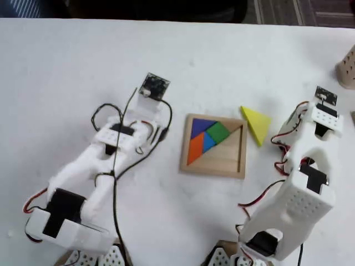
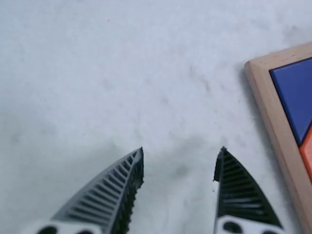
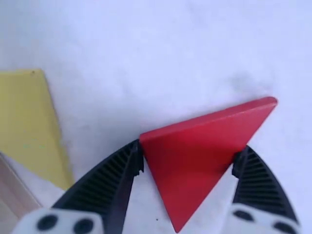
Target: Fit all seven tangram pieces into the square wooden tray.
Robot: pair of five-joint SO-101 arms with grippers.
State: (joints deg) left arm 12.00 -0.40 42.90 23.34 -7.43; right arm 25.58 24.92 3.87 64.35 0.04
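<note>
The square wooden tray (image 1: 213, 163) lies mid-table with blue (image 1: 201, 127), green (image 1: 218, 132), orange (image 1: 195, 148) and light blue (image 1: 208, 142) pieces in its far left part. A yellow triangle (image 1: 256, 123) rests on the table just right of the tray. My right gripper (image 3: 189, 156) is shut on a red triangle (image 3: 200, 146), one finger against each slanted side, with the yellow triangle (image 3: 29, 122) close beside it. My left gripper (image 2: 181, 168) is open and holds nothing, low over bare table just left of the tray's corner (image 2: 265, 97).
A tan perforated wooden object (image 1: 347, 69) stands at the far right edge. The left arm (image 1: 89, 172) and its cables (image 1: 113, 183) cover the table's front left. The right arm (image 1: 297, 205) stands front right. The white table stretches open behind the tray.
</note>
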